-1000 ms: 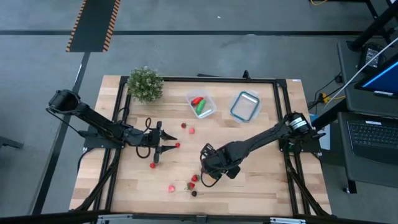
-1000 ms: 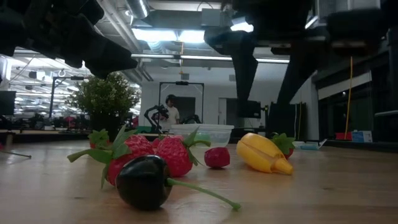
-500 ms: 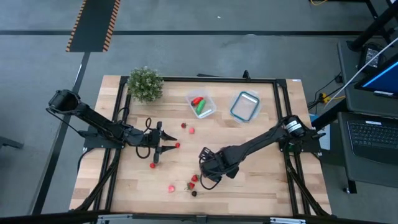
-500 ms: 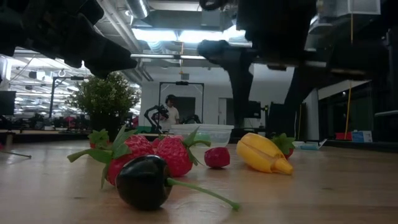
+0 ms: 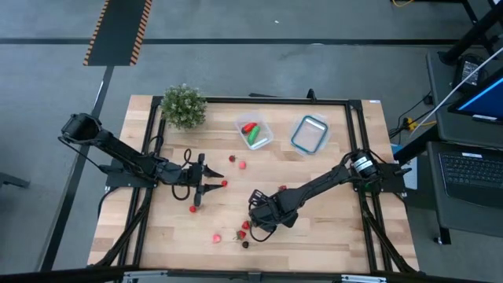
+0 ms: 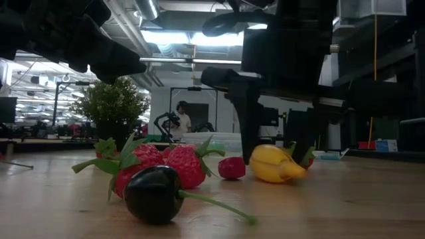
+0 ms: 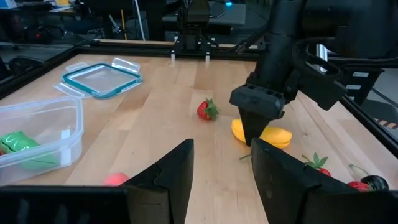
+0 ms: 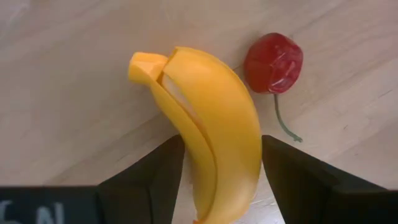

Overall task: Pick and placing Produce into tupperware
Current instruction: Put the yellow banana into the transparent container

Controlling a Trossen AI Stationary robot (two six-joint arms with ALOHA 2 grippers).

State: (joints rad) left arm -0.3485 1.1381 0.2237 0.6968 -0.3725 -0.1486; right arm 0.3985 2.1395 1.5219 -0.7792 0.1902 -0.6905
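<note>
Near the front middle of the wooden surface, the right gripper has its jaws spread and released, one on each side of the yellow banana, which lies flat on the wood; whether the fingers touch it cannot be told. In the low view the same two dark fingers stand down either side of the banana. A red cherry with a thin stem lies just beside the banana, and in the left wrist view a strawberry sits near it on the far side. Close to the low camera a cluster crowds the foreground: two leafy strawberries, a dark cherry with a long stem, and a small red berry between them and the banana. The tupperware stands well apart toward the back of the surface, with a red piece and a green oblong one inside it. Just beside it lies a blue-rimmed lid, and the potted plant stands at the back left corner. The left gripper waits over the left middle of the surface, jaws released, with small red berries scattered near it. A person shows far off in the room beyond.
</note>
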